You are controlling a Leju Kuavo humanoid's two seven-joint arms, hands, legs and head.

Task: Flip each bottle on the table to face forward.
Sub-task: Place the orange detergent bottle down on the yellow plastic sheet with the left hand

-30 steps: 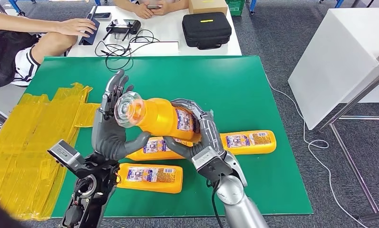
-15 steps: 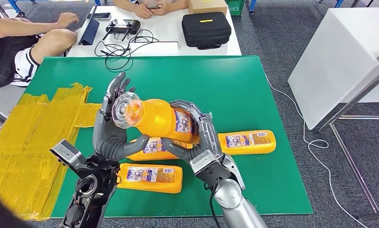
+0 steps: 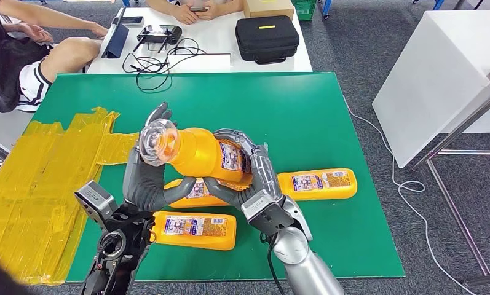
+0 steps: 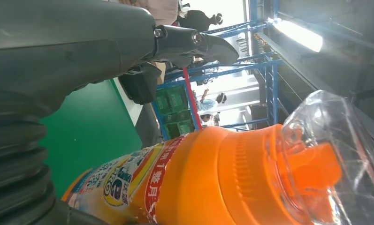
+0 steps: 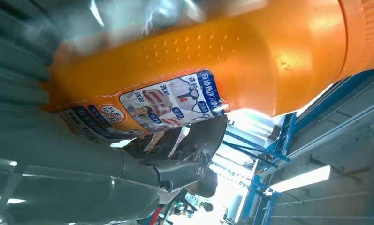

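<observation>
Since a second ago the raised orange bottle (image 3: 199,153) has shifted a little toward the robot's left, and its clear cap (image 3: 151,138) now covers more of the left hand (image 3: 145,178), whose fingers (image 3: 159,112) were spread wide behind the cap and now show just their tips above it. The right hand (image 3: 248,175) holds the bottle's lower body, its fingers (image 3: 257,161) wrapped over the labelled part; the left hand is open beside the cap end with its thumb under the shoulder, so only the right hand carries the bottle above the green table (image 3: 304,117). This looks like a mid-air turn or a pass between hands, with the bottle not yet laid down. Three more bottles lie flat on the table: one (image 3: 196,192) just beneath the fingers and largely hidden by them, one (image 3: 196,228) nearer the robot, and one (image 3: 319,183) just beyond the right hand's fingers. Whether the left fingers touch the cap cannot be told, since the cap hides them. Which face of the held bottle is the front is hard to judge; the right wrist view shows one printed label (image 5: 168,103) beside the fingers.
</observation>
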